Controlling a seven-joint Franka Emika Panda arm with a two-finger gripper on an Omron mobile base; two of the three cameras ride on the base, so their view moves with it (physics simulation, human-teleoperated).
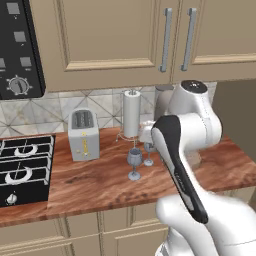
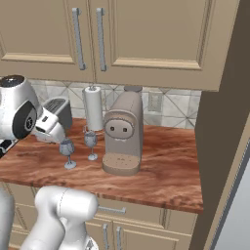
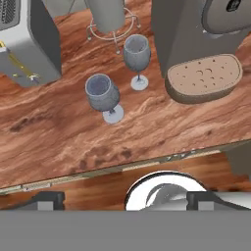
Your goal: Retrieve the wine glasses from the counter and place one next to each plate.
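Two wine glasses (image 3: 102, 95) are seen upright on the counter (image 3: 73, 142), nothing gripped.

The far glass (image 1: 148, 150) is partly blocked by the arm in the left base view, beside a coffee machine (image 2: 123, 134). The gripper (image 3: 125, 198) is held spread well above them, fingertips cut off low in frame. A paper towel holder (image 2: 93, 108) is behind.

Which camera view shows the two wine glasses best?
The hand view: both wine glasses stand unobstructed, seen from above, bowls, stems and feet clear. The right base view shows them smaller but whole. In the left base view the arm partly hides the farther one.
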